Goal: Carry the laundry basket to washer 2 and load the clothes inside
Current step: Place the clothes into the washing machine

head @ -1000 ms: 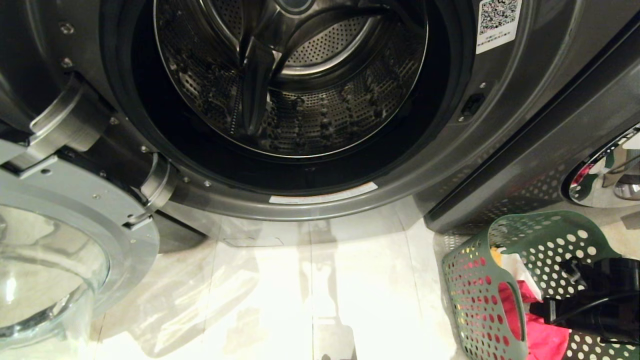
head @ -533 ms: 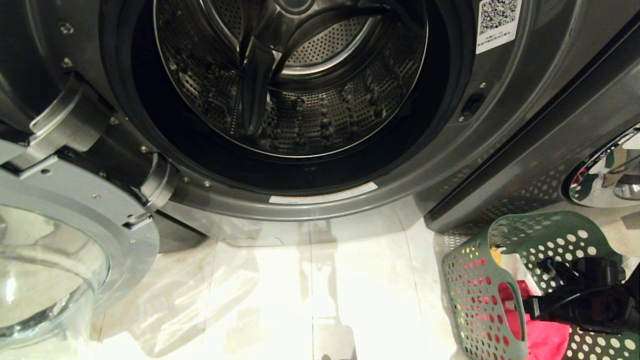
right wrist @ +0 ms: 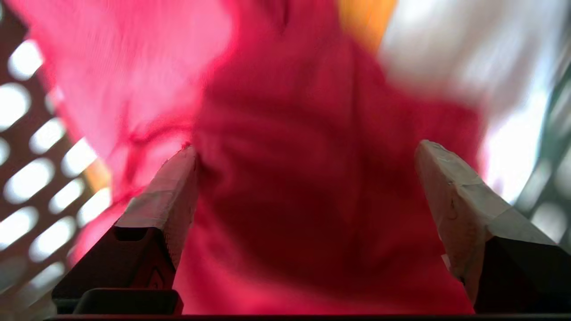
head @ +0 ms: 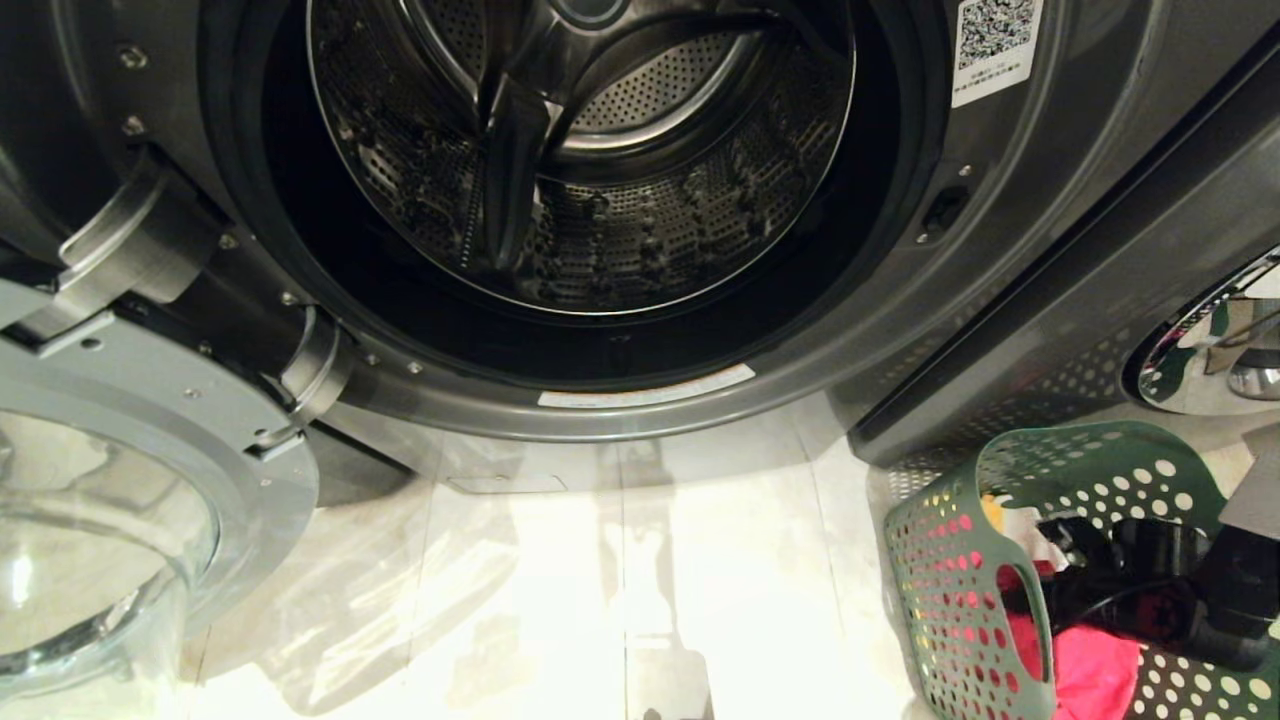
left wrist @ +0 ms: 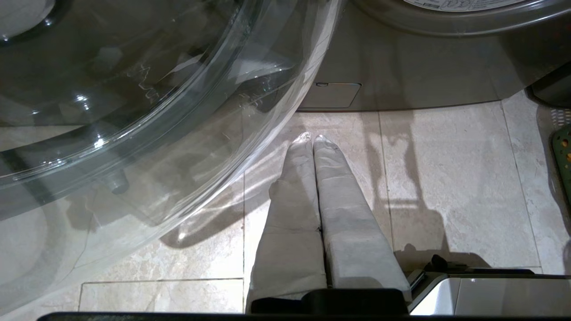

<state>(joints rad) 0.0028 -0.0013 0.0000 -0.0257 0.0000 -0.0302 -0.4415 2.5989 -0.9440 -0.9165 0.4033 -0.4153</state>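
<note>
The laundry basket [head: 960, 600] is set on the floor [head: 620, 600], right of washer 2 [head: 580, 200], whose door [head: 130, 480] is swung open. The right gripper [right wrist: 308, 151] is lowered into the basket, fingers spread wide around the pink-red garment [right wrist: 285, 178]. The left gripper [left wrist: 312, 139] is pressed together over the floor by the door.

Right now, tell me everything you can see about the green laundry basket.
The laundry basket is dull green plastic, its walls pierced with many round holes, with an oval cut-out handle in the near side. It stands upright on the pale tiled floor, just in front of a dark grey washer to the right of the open one. Inside lie a pink-red garment, something white and a bit of orange-yellow. The right hand is down inside it, fingers spread wide over the pink-red cloth.
</note>
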